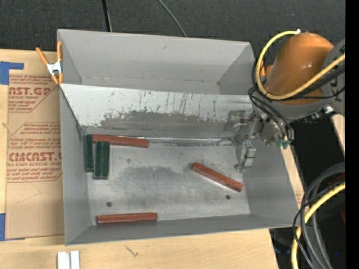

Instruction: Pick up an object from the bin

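Red-brown bar [217, 176], lying flat, slantwise, right of centre

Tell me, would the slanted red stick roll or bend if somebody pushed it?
Probably no rolling: the slanted red stick looks flat-sided, so it would likely slide on the bin's floor. It lies straight, so it is probably stiff. Long and thin, it may swivel if pushed at one end.

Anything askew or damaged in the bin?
Nothing spilled or broken. One red bar lies slanted mid-floor by the gripper, while the back bar and front bar run along the walls. Floor looks scuffed.
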Motion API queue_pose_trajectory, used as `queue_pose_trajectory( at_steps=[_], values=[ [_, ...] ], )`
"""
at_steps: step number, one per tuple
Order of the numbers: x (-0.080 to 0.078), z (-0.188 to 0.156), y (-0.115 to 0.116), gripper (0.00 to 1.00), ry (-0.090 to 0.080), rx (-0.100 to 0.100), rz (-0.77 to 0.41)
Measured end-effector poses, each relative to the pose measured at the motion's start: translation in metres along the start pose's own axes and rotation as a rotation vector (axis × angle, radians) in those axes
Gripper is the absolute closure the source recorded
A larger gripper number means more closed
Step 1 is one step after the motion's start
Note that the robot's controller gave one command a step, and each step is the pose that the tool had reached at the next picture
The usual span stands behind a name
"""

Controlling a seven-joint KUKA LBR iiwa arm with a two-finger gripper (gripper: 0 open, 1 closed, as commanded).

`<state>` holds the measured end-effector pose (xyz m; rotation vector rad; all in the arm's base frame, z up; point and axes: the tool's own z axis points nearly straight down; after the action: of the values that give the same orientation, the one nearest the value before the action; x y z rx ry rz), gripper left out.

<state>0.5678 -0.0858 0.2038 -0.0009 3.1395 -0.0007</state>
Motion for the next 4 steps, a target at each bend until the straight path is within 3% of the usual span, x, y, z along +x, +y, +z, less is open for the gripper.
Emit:
queue_pose_trajectory(
  at_steps=[1, 2, 3, 4],
  values=[
    [0.0, 0.0, 0.0, 0.0, 0.0, 0.0, 0.0],
    [0.015, 0.044, -0.01, 0.0, -0.007, 0.001, 0.009],
    [-0.016, 0.131, -0.036, 1.0, 0.001, -0.001, -0.134],
    [-0.016, 0.131, -0.035, 0.0, 0.001, -0.001, -0.134]
  ],
)
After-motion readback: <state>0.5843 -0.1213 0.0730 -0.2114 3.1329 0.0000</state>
